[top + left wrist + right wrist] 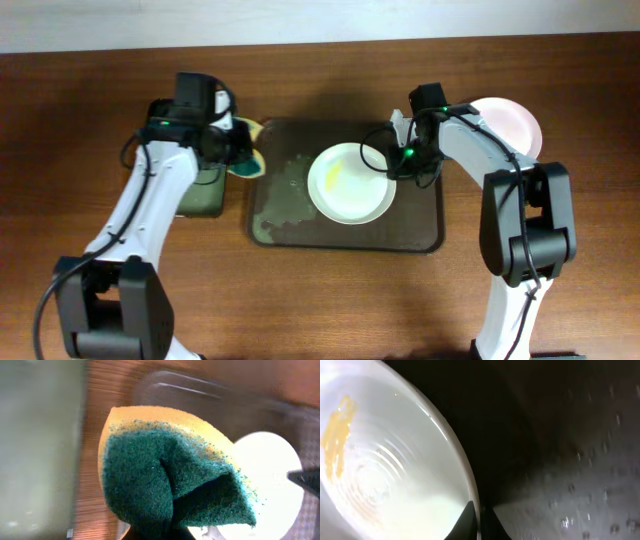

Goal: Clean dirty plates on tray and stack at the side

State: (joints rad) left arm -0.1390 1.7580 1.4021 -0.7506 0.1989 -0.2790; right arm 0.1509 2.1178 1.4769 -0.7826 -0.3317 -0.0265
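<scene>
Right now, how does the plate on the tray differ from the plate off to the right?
The tray plate lies on the tray; the side plate lies on bare table. The tray plate carries a yellow smear; the side plate shows none. The right end effector pinches the tray plate's rim; nothing grips the side plate. Both are round and shallow.

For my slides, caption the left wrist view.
Left gripper pinches a folded yellow-green sponge near the tray, white plate beyond.

Plate (350, 183) mid tray (290, 228), sponge (248, 160) left, front free
</scene>
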